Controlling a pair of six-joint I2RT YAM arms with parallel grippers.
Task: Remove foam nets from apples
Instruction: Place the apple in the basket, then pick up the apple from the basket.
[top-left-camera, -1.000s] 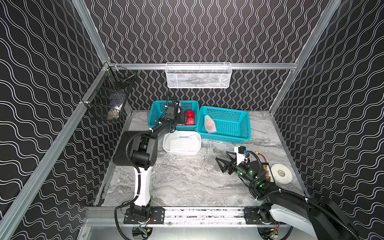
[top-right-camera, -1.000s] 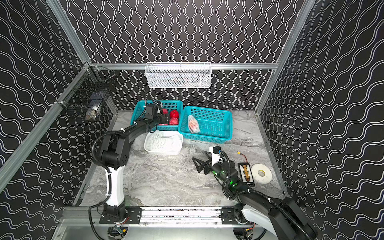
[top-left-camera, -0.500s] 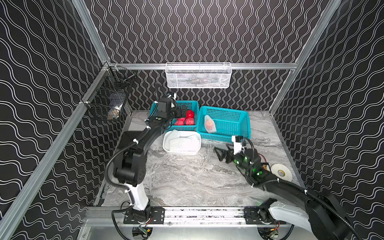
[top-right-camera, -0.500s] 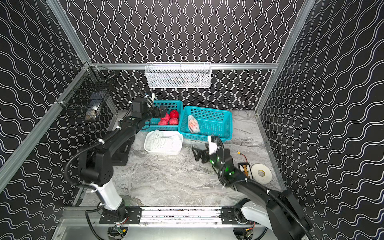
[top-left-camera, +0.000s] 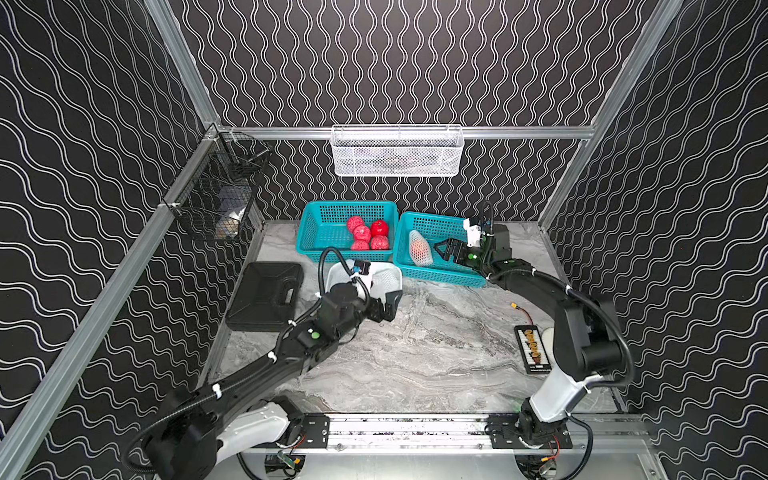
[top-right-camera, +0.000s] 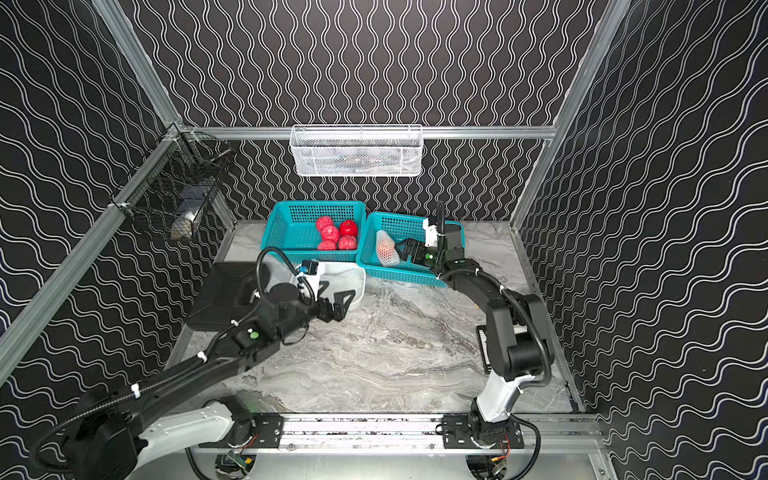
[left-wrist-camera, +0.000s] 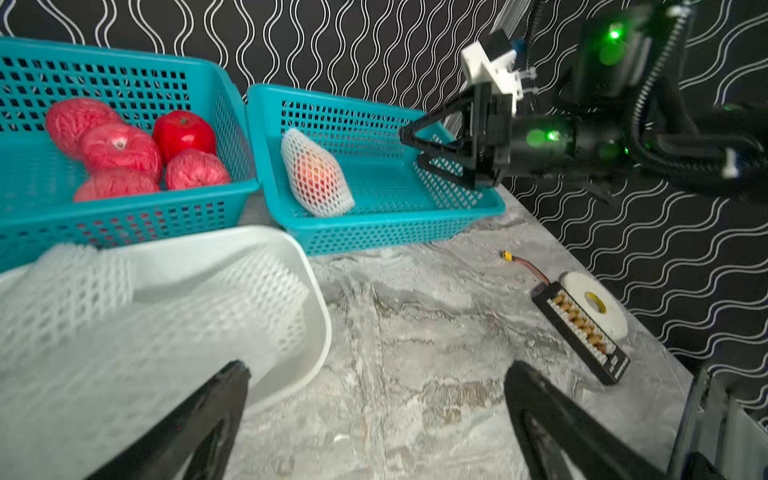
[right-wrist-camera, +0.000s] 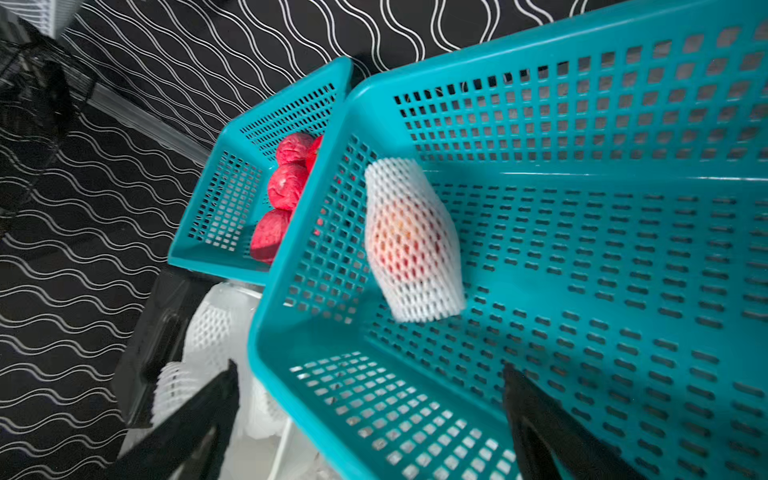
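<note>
One apple wrapped in a white foam net (top-left-camera: 420, 248) (top-right-camera: 386, 248) (left-wrist-camera: 318, 174) (right-wrist-camera: 413, 241) lies in the right teal basket (top-left-camera: 440, 276). Several bare red apples (top-left-camera: 368, 237) (top-right-camera: 334, 237) (left-wrist-camera: 124, 149) sit in the left teal basket (top-left-camera: 316, 232). Loose foam nets (left-wrist-camera: 166, 316) (right-wrist-camera: 208, 328) fill the white tub (left-wrist-camera: 322, 320). My right gripper (top-left-camera: 441, 251) (right-wrist-camera: 370, 370) is open and empty over the right basket, just right of the netted apple. At the tub's front right corner, above the table, my left gripper (top-left-camera: 384, 307) (left-wrist-camera: 376, 368) stands open and empty.
A black case (top-left-camera: 266, 295) lies left of the tub. A black connector board (top-left-camera: 532, 349) with a wire and a white tape roll (left-wrist-camera: 594, 303) lie at the right. A white wire basket (top-left-camera: 397, 151) hangs on the back wall, a black one (top-left-camera: 216, 195) on the left.
My left arm drew back from the left basket to the tub's front corner. My right arm moved from mid-table out over the right basket, toward the netted apple.
</note>
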